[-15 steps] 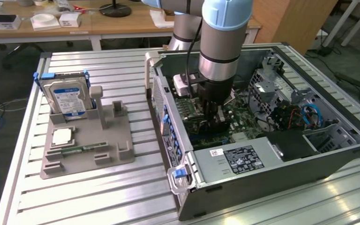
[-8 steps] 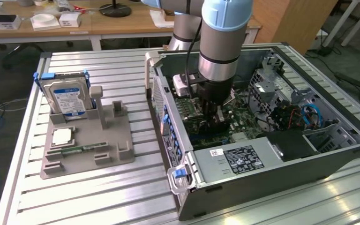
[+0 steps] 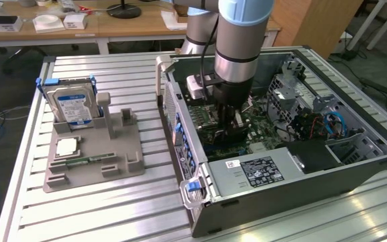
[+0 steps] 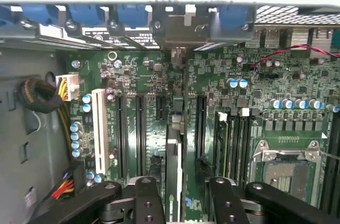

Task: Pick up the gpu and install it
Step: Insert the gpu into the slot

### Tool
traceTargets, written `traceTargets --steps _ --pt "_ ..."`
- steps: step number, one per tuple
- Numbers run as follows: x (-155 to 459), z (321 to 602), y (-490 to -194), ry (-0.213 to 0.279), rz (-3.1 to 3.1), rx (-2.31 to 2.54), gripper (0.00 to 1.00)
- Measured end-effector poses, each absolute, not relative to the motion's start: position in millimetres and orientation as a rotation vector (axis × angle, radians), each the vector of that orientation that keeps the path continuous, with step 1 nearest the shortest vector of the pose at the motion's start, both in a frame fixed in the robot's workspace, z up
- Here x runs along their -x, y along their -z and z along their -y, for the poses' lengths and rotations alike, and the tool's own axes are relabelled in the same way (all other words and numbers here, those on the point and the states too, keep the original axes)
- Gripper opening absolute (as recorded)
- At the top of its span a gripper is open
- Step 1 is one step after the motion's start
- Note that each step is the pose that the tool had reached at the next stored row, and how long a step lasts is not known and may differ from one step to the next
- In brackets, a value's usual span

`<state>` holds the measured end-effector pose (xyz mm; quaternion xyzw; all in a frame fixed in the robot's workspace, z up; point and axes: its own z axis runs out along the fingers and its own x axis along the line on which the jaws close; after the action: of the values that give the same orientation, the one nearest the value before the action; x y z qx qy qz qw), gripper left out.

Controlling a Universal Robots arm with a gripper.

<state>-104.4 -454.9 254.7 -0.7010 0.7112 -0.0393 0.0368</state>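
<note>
While spread, black metal hand (image 4: 178, 195) straddles thin upright gpu (image 4: 174, 149), edge-on in green motherboard (image 4: 143, 75) slot.

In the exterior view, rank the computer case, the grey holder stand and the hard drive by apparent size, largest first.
1. Computer case
2. Grey holder stand
3. Hard drive

The gaps look clear.

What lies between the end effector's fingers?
In the wrist view, the thin dark gpu card stands edge-on in a green motherboard slot, inside the open end effector.

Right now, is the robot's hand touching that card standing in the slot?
Apart. The wrist view shows the hand open, with dark gaps between its fingers and the gpu.
</note>
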Motion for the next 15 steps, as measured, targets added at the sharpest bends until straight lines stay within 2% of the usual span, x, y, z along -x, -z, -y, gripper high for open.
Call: traceTargets --steps 13,15 --pt "104.5 454.9 -276.0 0.130 -2.178 2.147 0.38" --pt "104.5 454.9 -276.0 0.130 -2.178 2.147 0.25"
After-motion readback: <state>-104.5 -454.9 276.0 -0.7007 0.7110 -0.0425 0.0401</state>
